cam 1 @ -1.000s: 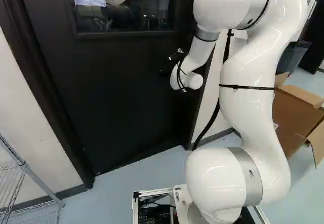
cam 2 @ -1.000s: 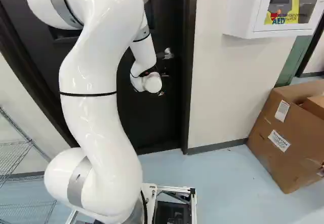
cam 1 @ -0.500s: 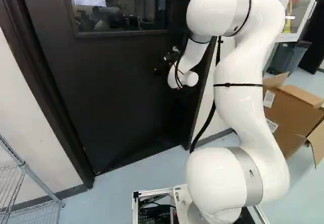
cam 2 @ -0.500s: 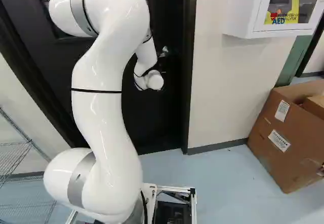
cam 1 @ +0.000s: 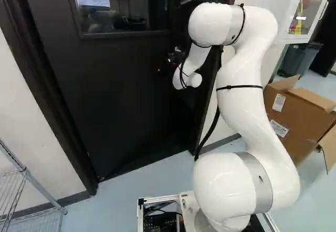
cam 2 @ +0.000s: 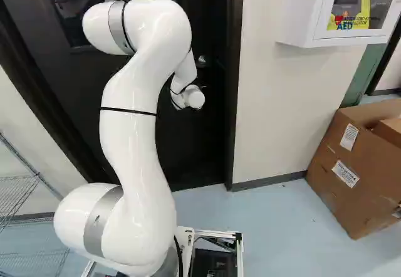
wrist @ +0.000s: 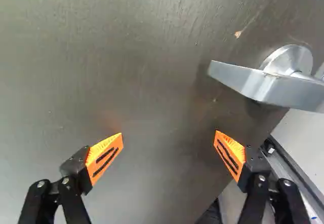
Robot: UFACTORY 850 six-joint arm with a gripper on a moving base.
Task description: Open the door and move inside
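Lower now, the upper bend of the arm (cam 1: 241, 106) has come down and closer to the door (cam 1: 115, 95); the gripper (cam 1: 168, 63) is spread wide before the door's dark, scuffed face; the metal handle (wrist: 268, 87) sits on the door, ahead of the gripper and off to one side; pale wall (cam 2: 269, 101) flanks the door, wire shelving (cam 1: 23, 169) to its left, cardboard box (cam 2: 360, 177) and white cabinet (cam 2: 301, 14) to its right, bluish floor (cam 2: 269, 208) before it.
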